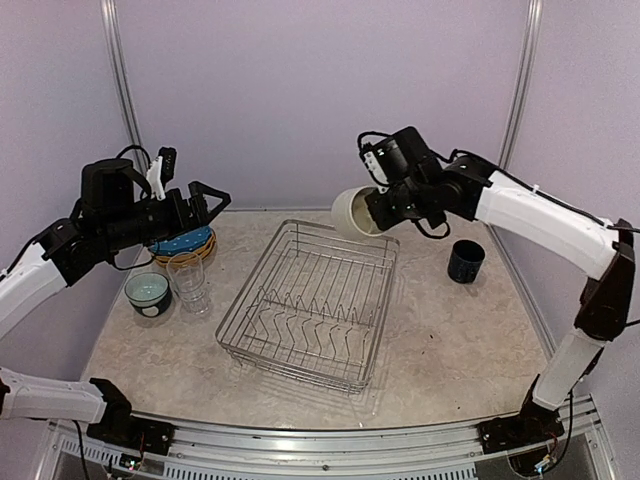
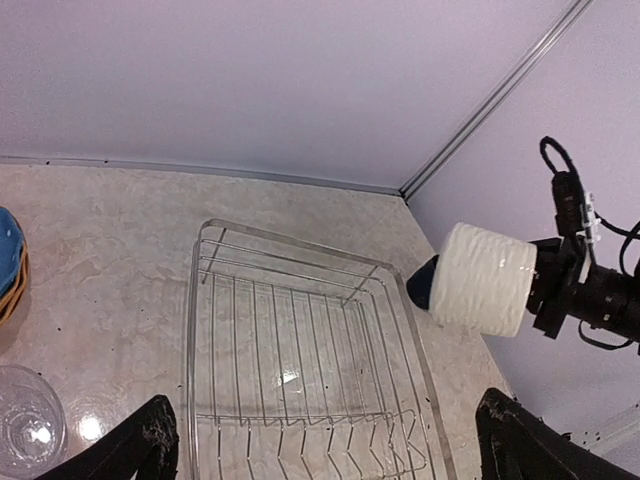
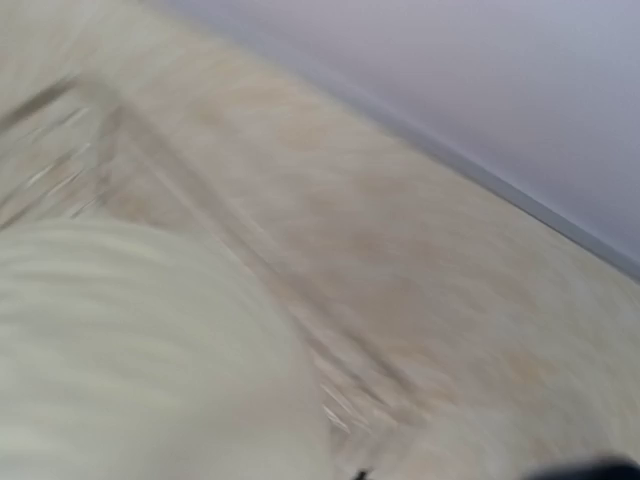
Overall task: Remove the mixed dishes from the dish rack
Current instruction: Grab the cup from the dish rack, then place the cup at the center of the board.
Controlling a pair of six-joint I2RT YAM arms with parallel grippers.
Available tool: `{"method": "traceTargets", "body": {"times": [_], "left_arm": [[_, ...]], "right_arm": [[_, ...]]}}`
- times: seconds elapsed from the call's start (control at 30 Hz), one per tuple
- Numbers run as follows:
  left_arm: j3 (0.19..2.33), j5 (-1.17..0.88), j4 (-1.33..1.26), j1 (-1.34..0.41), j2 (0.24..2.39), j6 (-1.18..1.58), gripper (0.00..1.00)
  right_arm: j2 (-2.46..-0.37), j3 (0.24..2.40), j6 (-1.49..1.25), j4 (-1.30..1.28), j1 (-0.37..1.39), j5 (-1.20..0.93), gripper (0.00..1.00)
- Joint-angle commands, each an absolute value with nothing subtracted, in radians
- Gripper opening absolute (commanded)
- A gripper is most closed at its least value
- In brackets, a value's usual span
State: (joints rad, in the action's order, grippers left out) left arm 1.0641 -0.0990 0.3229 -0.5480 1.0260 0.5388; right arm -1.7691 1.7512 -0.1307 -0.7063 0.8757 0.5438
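Cream mug [image 3: 130, 350] filled the lower left of the right wrist view as a pale blur, too close and too smeared to show detail. From above, that mug [image 1: 355, 212] hung in the air over the far right corner of the dish rack [image 1: 305, 310], tipped on its side with its mouth turned toward the right. The right tool [image 1: 380, 206] was closed on it and carried its whole weight. Which part of the mug the fingers pinched could not be made out. The sideways tilt looked like a result of the wrist's reach rather than anything deliberate.

No dish showed among the rack's wires or upright tines, so the mug was probably the last piece out. The others sat on the desk [image 1: 450, 340]. The dark navy mug [image 1: 466, 261] stood to the right of the rack. The blue and mustard plates [image 1: 185, 243], the glass tumblers [image 1: 188, 282] and the teal-and-white bowl [image 1: 147, 292] were grouped on the left. Sorting by side suited each arm's reach, and the bare desk beside the navy mug seemed the likely spot for its cream partner.

The left tool [image 1: 195, 178] hovered above the plates with its jaws spread wide and nothing between them, apparently parked clear of the right arm's path.
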Motion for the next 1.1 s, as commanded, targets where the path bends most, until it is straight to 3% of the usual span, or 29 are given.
{"method": "traceTargets", "body": {"times": [0.0,0.2,0.37,0.7,0.83,1.07], "left_arm": [[1.094,-0.119,0.318,-0.534,1.033,0.536,0.99],[1.117,-0.134,0.311,-0.527,1.047,0.535,0.99],[1.139,-0.141,0.328,-0.526,1.058,0.541,0.99],[1.156,-0.091,0.370,-0.525,1.027,0.533,0.99],[1.171,-0.076,0.388,-0.525,1.029,0.523,0.99],[1.218,-0.045,0.417,-0.525,1.045,0.495,0.99]], "right_arm": [[-1.513,1.577,-0.359,-0.836,0.779,0.489,0.00],[-1.266,1.189,-0.482,-0.880,0.505,0.279,0.00],[-1.262,0.987,-0.470,-0.839,0.328,0.092,0.00],[-1.433,0.953,-0.404,-0.770,0.259,0.129,0.00],[-1.468,0.976,-0.389,-0.763,0.259,0.159,0.17],[-1.419,1.027,-0.370,-0.795,0.259,0.156,0.61]]}}
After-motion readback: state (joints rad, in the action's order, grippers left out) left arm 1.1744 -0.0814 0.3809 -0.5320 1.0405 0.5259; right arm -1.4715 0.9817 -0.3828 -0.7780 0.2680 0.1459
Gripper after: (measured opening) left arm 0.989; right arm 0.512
